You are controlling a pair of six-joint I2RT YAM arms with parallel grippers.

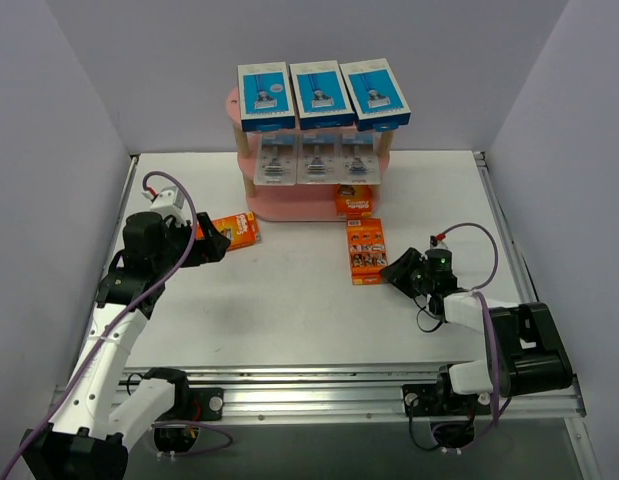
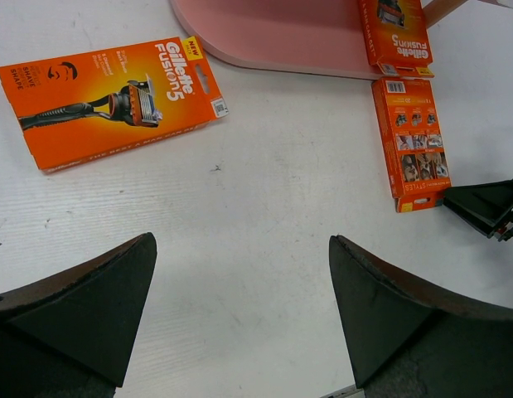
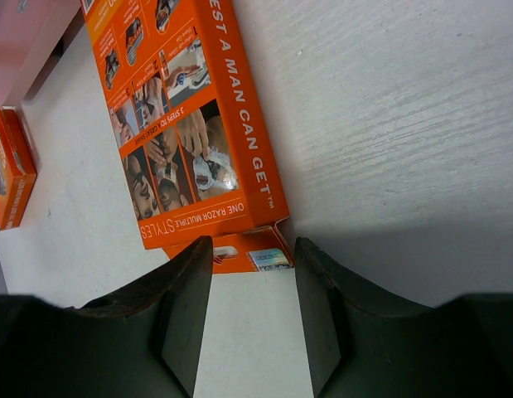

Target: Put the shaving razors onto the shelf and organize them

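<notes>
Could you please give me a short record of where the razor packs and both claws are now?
shelf top tier: three blue boxes
middle tier: three clear blister packs
bottom tier: one orange card
table, left: face-up orange card
table, centre: back-up orange card, in front of the shelf
left claw: open, empty
right claw: open, at that card's near end

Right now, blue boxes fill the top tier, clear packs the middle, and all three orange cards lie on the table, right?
No: the left card and right card lie on the table; the third card sits on the shelf's bottom board, per the top view.
</notes>
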